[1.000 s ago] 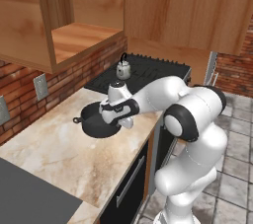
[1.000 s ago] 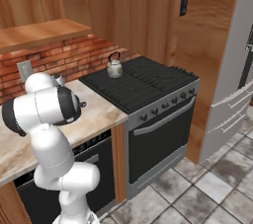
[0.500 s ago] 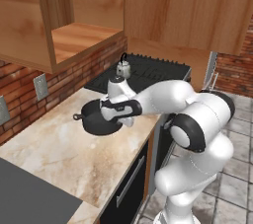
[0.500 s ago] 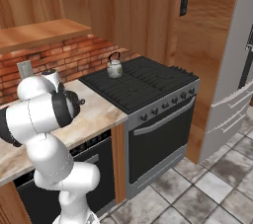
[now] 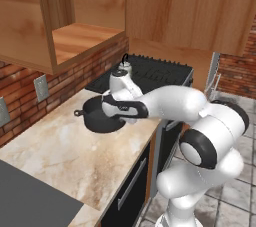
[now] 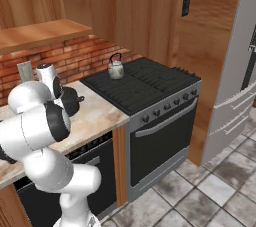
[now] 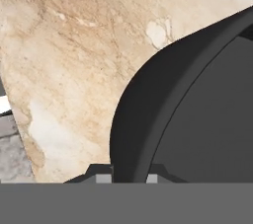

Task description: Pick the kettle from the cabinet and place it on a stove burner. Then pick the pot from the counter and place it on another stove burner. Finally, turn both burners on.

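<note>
The two-finger gripper (image 7: 127,178) is clenched on the rim of the wide, low, dark grey-black pot (image 5: 102,117), one finger each side of its wall, to carry it; the pot is held just above the beige marble-look counter (image 5: 65,153) beside the black cooktop (image 6: 140,83), where the small whitish kettle (image 6: 116,68) already stands on a rear burner.

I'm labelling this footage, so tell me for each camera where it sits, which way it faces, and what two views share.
Left base view: behind the arm's left, looking forward and down at the counter, pot and cabinet; white arm reaches in from lower right.
Right base view: behind its right, facing the stove with the kettle; arm at lower left.
Hand view: on the hand, looking along the end effector, shut on the pot's rim.
Both base views share kettle, pot and counter.
</note>
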